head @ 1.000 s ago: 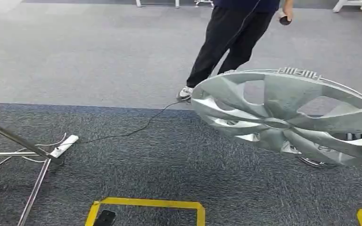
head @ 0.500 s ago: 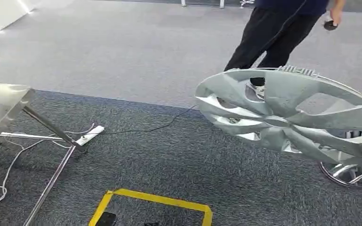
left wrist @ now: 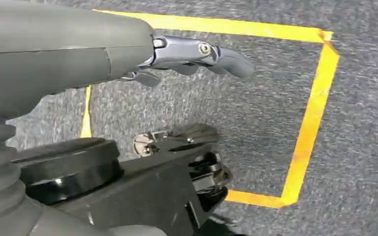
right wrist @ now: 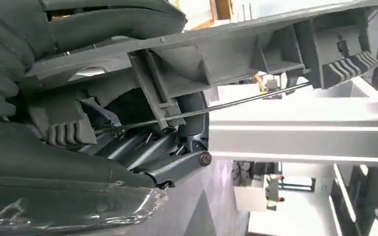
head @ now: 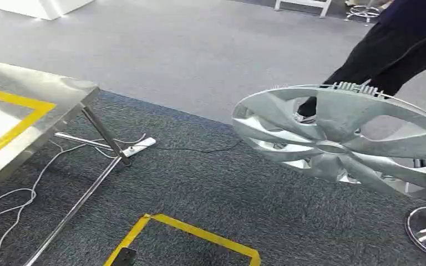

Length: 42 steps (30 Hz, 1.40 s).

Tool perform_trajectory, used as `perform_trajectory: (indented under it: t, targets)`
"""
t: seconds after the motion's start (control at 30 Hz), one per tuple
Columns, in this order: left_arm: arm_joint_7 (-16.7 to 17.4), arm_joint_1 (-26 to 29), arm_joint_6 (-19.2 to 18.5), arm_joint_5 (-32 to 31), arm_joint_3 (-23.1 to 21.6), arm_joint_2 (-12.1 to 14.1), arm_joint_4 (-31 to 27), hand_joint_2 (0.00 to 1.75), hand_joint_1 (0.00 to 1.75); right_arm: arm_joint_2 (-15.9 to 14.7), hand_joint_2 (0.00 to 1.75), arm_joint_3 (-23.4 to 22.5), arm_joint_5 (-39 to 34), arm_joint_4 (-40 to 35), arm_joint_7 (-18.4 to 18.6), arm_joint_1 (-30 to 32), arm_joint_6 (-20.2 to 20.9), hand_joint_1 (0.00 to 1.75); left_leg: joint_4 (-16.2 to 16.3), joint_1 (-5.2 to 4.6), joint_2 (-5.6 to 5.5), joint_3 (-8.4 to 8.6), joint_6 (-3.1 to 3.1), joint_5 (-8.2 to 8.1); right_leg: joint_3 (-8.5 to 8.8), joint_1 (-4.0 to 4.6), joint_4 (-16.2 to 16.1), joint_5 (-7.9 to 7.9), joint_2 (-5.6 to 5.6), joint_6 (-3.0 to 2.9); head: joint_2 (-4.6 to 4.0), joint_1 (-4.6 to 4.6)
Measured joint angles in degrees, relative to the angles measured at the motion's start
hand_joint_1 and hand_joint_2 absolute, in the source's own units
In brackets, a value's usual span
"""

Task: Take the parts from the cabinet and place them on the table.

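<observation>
Wheel cover (head: pixel 338 141) held, apparently by the rim, in right hand (right wrist: pixel 128 142); left hand (left wrist: pixel 197 54) empty, fingers loose. Table (head: pixel 61 91) at ten o'clock; placement outstanding.

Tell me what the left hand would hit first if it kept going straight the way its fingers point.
Probably nothing soon: the left hand hangs empty over grey carpet inside the yellow tape outline; depth is unclear.

In the head view the hubcap (head: pixel 338 141) hangs at the right, above the carpet, with a person's legs (head: pixel 388 52) behind it. The table (head: pixel 55 88) stands at the left, a cable (head: pixel 28 191) on the floor beneath it. A tape square (head: pixel 199 235) lies nearest, between them.
</observation>
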Motion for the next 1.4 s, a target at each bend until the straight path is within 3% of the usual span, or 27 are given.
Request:
perform_trajectory:
  t: [0.07,0.13,0.17,0.3,0.33,0.37,0.4,0.47,0.5,0.57,0.6,0.63,0.67,0.7,0.8,0.83,0.87,0.9,0.97,1.03,1.07,1.13,1.17,1.2,1.23,1.33,1.4]
  targets:
    - [0.0,0.1,0.0,0.0,0.0,0.0,0.0,1.75,0.00,0.0,1.75,-0.1,0.0,0.0,0.0,0.1,0.0,1.75,0.0,0.17,-1.74,0.30,-0.07,-0.04,1.57,-0.11,-5.1,4.56,0.13,0.07,0.00,0.04]
    - [0.0,0.0,0.0,0.0,0.0,0.0,0.0,1.75,0.00,-0.2,1.75,-0.2,0.0,0.0,0.0,0.1,0.0,1.75,0.3,0.47,-3.24,0.73,-0.59,-0.37,6.35,-0.82,-15.6,10.04,2.71,0.58,0.00,0.07]
    - [0.0,0.0,0.0,0.0,0.0,0.1,0.0,1.75,0.00,-0.2,1.75,-0.3,0.0,0.0,0.0,0.1,0.0,1.75,0.5,0.19,-3.87,0.47,-1.01,-0.49,7.35,-1.13,-17.3,8.95,5.36,0.79,0.00,0.11]
    - [0.3,0.4,-0.2,0.0,0.0,0.1,0.0,1.75,0.00,-0.3,1.75,-0.4,0.0,-0.1,0.3,0.1,-0.1,1.75,0.5,0.59,-6.44,-0.64,-2.21,0.24,7.81,-0.79,-18.0,8.96,3.14,-1.06,0.00,0.09]
    - [0.4,0.4,-0.2,0.0,0.0,0.1,0.0,1.75,0.00,-0.3,1.75,-0.3,0.0,-0.1,0.3,-0.2,-0.1,1.75,1.0,0.47,-4.47,-0.78,-2.41,-0.32,7.97,-0.92,-18.2,9.13,2.36,-1.55,0.00,0.13]
    - [0.5,0.3,-0.2,0.0,0.0,0.1,0.0,1.75,0.00,-0.3,1.75,-0.3,0.0,-0.1,0.3,-0.3,-0.2,1.75,2.8,0.16,-1.28,-1.70,-2.77,-1.75,8.02,-0.85,-18.3,9.11,1.81,-1.87,0.00,-0.53]
    - [0.5,0.0,-0.2,0.0,0.0,0.1,0.0,1.75,0.00,-0.5,1.75,-0.3,0.0,-0.1,0.3,-0.3,-0.2,1.75,6.3,0.24,0.28,-3.45,-3.06,-3.74,8.00,-0.69,-18.3,9.08,1.08,-2.15,0.00,-0.57]
    - [0.5,-0.2,-0.4,-0.1,0.0,0.0,0.0,1.75,0.00,-0.5,1.75,-0.4,0.1,-0.1,0.4,-0.3,-0.3,1.75,15.8,0.44,1.49,-8.12,-3.26,-7.86,8.01,-0.46,-18.3,8.91,-0.66,-2.44,0.00,-0.55]
    - [0.5,-0.1,-0.4,-0.1,0.0,0.0,0.0,1.75,0.00,-0.5,1.75,-0.3,0.1,-0.1,0.4,-0.3,-0.3,1.75,18.4,0.46,1.54,-9.54,-3.28,-8.14,8.04,-0.39,-18.3,8.86,-1.50,-2.51,0.00,-0.57]
    - [0.5,0.0,-0.4,-0.1,0.0,0.0,0.0,1.75,0.00,-0.5,1.75,-0.2,0.1,-0.1,0.4,-0.3,-0.3,1.75,15.3,0.43,1.61,-8.09,-3.04,-5.13,8.23,-0.23,-18.3,8.72,-2.88,-2.58,0.00,-0.57]
    - [0.5,-0.1,-0.4,-0.1,0.0,0.1,0.0,1.75,0.00,-0.5,1.75,-0.2,0.1,-0.1,0.4,-0.3,-0.4,1.75,10.6,0.32,1.99,-5.56,-2.72,-2.53,8.51,-0.15,-18.3,8.60,-3.58,-2.54,0.00,-0.57]
    - [0.5,-0.1,-0.4,-0.1,0.0,0.1,0.0,1.75,0.00,-0.5,1.75,-0.2,0.1,-0.1,0.4,-0.3,-0.4,1.75,5.6,0.03,3.31,-2.90,-2.23,-0.30,8.80,-0.08,-18.3,8.41,-4.21,-2.46,0.00,-0.55]
    - [0.6,-0.1,-0.4,-0.1,0.0,0.1,0.0,1.75,0.00,-0.5,1.75,-0.2,0.1,-0.1,0.4,-0.3,-0.5,1.75,1.9,-0.55,6.42,-0.84,-1.68,0.27,9.01,0.09,-18.3,8.22,-4.77,-2.26,0.00,-0.57]
    - [0.6,-0.3,-0.4,-0.2,0.0,0.1,0.0,1.75,0.00,-0.5,1.75,-0.3,0.0,-0.1,0.3,-0.1,-0.5,1.75,0.3,-0.83,6.50,-0.33,-1.48,-0.43,8.96,0.49,-18.0,7.91,-5.35,-1.89,0.00,-0.57]
    - [0.7,-0.1,-0.5,-0.2,0.0,0.1,0.0,1.75,0.00,-0.5,1.75,-0.3,0.1,-0.3,0.4,0.0,-0.8,1.75,0.4,-0.86,4.49,-0.74,-0.96,-0.34,9.52,0.54,-18.6,7.82,-7.48,-1.26,0.00,-0.41]
    - [0.7,0.0,-0.6,-0.2,0.0,0.1,0.0,1.75,0.00,-0.5,1.75,-0.3,0.0,-0.5,0.4,0.1,-0.9,1.75,-0.2,-0.24,3.85,-0.31,-0.47,0.07,9.21,0.33,-18.4,7.40,-6.93,-0.79,0.00,-0.48]
    - [0.7,-0.1,-0.7,-0.2,-0.1,0.1,0.0,1.75,0.00,-0.5,1.75,-0.3,0.0,-0.5,0.4,0.1,-1.0,1.75,-0.3,-0.08,3.20,-0.24,-0.32,0.13,8.68,0.13,-16.9,6.44,-3.31,-0.57,0.00,-0.26]
    - [0.7,-0.3,-0.7,-0.2,-0.1,0.1,0.0,1.75,0.00,-0.6,1.75,-0.6,0.0,-0.6,0.4,0.3,-1.0,1.75,-0.3,0.06,2.60,-0.23,-0.12,0.12,7.20,0.08,-13.5,4.64,-1.29,-0.51,0.00,-0.20]
    - [0.7,-0.5,-0.8,-0.2,-0.1,0.1,0.0,1.75,0.00,-0.6,1.75,-0.7,-0.1,-0.6,0.4,0.5,-1.1,1.75,-0.3,0.12,1.21,-0.21,-0.03,0.09,2.26,0.09,-4.1,0.72,-0.05,-0.13,0.00,0.18]
    - [0.7,-0.4,-0.9,-0.2,-0.1,0.1,0.0,1.75,0.00,-0.6,1.75,-0.6,-0.1,-0.6,0.5,0.9,-1.1,1.75,-0.3,0.16,-0.25,-0.09,-0.03,0.08,-0.18,0.07,-0.7,0.97,-0.04,-0.01,0.00,0.15]
    - [0.7,-0.4,-0.9,-0.2,0.0,0.1,0.0,1.75,0.00,-0.6,1.75,-0.7,-0.1,-0.6,0.5,1.0,-1.1,1.75,-0.3,0.24,-1.09,0.04,-0.07,0.06,0.65,0.01,-3.2,3.15,-0.02,0.09,0.00,0.13]
    - [0.7,-0.4,-1.0,-0.2,-0.1,0.1,0.0,1.75,0.00,-0.6,1.75,-0.7,-0.1,-0.6,0.5,1.0,-1.3,1.75,-0.1,0.60,-2.62,0.50,-0.46,-0.12,5.16,-0.47,-13.0,8.81,1.09,0.45,0.00,0.13]
    - [0.7,-0.4,-1.0,-0.2,-0.1,0.1,0.0,1.75,0.00,-0.6,1.75,-0.7,-0.1,-0.7,0.5,1.0,-1.4,1.75,0.1,0.55,-3.32,0.45,-0.90,-0.30,6.91,-1.22,-16.9,9.70,4.03,1.08,0.00,0.20]
    - [0.8,-0.5,-1.0,-0.2,-0.1,0.2,0.0,1.75,0.00,-0.6,1.75,-0.6,-0.1,-0.8,0.5,1.1,-1.5,1.75,0.7,0.34,-4.07,-0.05,-1.23,-0.29,7.88,-1.45,-18.5,8.71,6.11,0.97,0.00,0.29]
    - [0.8,-0.5,-1.0,-0.2,-0.1,0.2,0.0,1.75,0.00,-0.6,1.75,-0.7,-0.1,-0.9,0.5,1.3,-1.6,1.75,0.5,0.38,-4.58,-0.49,-1.47,0.07,8.00,-1.37,-18.0,8.76,5.43,0.14,0.00,0.06]
    - [0.9,0.0,-1.0,-0.2,-0.1,0.4,0.0,1.75,0.00,-0.6,1.75,-0.6,0.0,-1.0,0.7,1.4,-1.6,1.75,0.4,0.66,-6.44,-1.05,-2.36,0.37,7.92,-1.40,-18.1,8.88,3.32,-0.98,0.00,0.22]
    - [0.9,-0.2,-1.0,-0.2,-0.1,0.3,0.0,1.75,0.00,-0.6,1.75,-0.8,-0.1,-1.5,0.6,1.6,-1.7,1.75,4.1,0.15,-0.63,-2.68,-3.00,-2.34,8.13,-1.11,-18.2,8.81,1.88,-1.73,0.00,-0.83]
